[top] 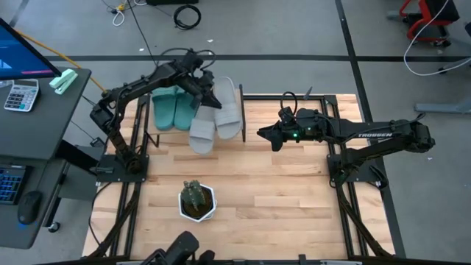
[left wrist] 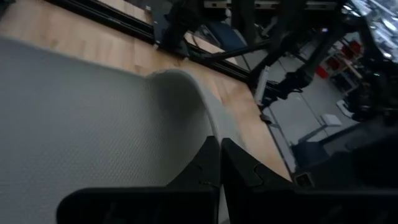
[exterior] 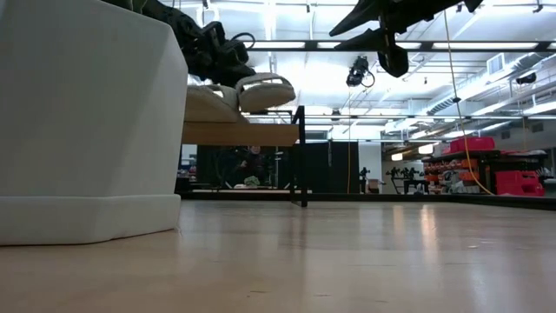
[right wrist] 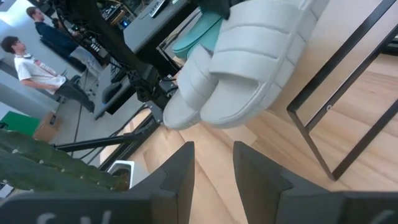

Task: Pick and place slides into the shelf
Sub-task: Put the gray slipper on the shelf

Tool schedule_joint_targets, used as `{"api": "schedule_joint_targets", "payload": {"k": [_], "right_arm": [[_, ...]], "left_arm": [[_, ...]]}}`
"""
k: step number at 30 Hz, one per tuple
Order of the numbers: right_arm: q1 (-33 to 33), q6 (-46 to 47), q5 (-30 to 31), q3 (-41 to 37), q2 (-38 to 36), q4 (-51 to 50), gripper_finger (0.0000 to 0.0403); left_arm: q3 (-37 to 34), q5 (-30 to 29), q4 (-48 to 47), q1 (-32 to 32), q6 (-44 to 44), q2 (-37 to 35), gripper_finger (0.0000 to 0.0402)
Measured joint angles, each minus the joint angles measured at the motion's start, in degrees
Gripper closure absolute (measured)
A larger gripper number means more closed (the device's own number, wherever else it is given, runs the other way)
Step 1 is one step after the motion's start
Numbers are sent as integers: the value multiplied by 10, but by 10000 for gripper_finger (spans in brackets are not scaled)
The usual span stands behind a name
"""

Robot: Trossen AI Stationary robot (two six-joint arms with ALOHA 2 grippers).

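From above I see two teal rubber slides (top: 169, 107) on the low wooden-topped shelf (top: 254, 97), two grey rubber slides (top: 218, 114) to their right, one overhanging the shelf's near edge; the white-potted plant (top: 197, 202) stands nearer, well apart.

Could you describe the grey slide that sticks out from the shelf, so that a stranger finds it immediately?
Look at the far edge of the wooden table, where the small shelf stands. Four slides lie on it: two teal, then two grey. The wanted grey slide is the crooked one beside the teal pair, its end overhanging the shelf front towards the potted plant.
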Motion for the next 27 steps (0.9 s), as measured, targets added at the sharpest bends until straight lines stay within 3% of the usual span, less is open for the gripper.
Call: {"api": "schedule_joint_targets", "payload": {"k": [12, 20, 27], "right_arm": [[0, 0, 0, 0, 0, 0, 286], [0, 3, 0, 0, 0, 0, 286], [0, 4, 0, 0, 0, 0, 286]], "left_arm": [[0, 19, -42, -20, 42, 0, 397], [1, -12, -44, -19, 52, 0, 397], [1, -76, -42, -20, 39, 0, 397]]}}
